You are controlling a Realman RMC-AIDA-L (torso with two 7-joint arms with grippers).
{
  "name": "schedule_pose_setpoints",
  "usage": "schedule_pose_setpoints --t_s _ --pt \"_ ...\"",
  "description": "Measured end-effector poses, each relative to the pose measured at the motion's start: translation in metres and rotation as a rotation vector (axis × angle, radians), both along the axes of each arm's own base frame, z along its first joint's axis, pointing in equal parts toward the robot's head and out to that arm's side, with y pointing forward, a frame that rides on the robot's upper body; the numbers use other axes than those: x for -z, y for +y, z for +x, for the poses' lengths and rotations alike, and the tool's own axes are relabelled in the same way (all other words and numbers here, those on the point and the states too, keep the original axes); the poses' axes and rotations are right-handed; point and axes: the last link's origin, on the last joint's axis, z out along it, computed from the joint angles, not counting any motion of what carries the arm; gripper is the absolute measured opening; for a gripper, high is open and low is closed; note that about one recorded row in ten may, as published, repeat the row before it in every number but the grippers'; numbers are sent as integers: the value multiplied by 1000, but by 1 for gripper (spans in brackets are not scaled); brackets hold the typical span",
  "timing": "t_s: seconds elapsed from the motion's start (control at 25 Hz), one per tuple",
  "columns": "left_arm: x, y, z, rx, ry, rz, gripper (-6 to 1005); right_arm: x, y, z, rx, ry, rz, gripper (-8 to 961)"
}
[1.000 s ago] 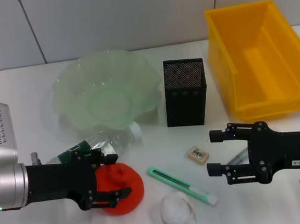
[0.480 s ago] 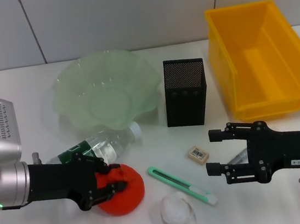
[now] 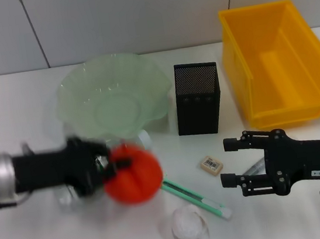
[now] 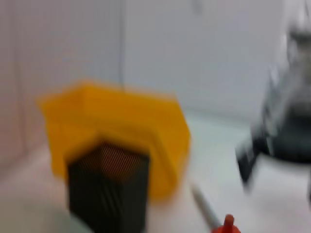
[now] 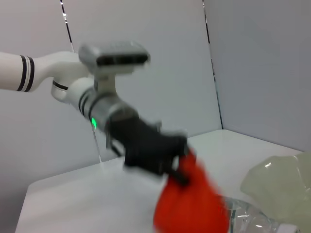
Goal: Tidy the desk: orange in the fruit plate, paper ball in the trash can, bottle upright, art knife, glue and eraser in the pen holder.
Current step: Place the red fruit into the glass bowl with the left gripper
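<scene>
Here, left gripper (image 3: 108, 168) clenched on orange (image 3: 133, 173), raised near fruit plate (image 3: 70, 90), right gripper (image 3: 229, 162) released

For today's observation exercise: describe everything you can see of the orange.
The orange is a bright red-orange, roundish, matte thing, blurred in the pictures. The left pincer is shut on it and holds it above the white desk, clear of the surface, just in front of the green fruit plate. It overlaps the left end of the art knife in the head view.

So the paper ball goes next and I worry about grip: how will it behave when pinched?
The paper ball looks crumpled and loose, so probably very light and squashy. Being roundish, it may roll if nudged toward the art knife.
</scene>
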Motion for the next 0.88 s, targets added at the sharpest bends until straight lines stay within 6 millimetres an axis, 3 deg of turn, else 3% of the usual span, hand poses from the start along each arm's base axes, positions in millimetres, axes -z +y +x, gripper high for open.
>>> schedule_pose_setpoints --t_s 0.12,0.28,0.64,0.88 --pt "-24 10 9 -50 -200 141 203 0 0 0 1 0 0 761" --pt "-26 24 8 -112 -260 265 167 0 0 0 0 0 0 761" --pt "2 67 0 -222 -204 505 107 1 0 -2 -4 3 -2 762" --pt "14 79 -2 -266 -144 538 106 1 1 -2 -7 4 -1 761"
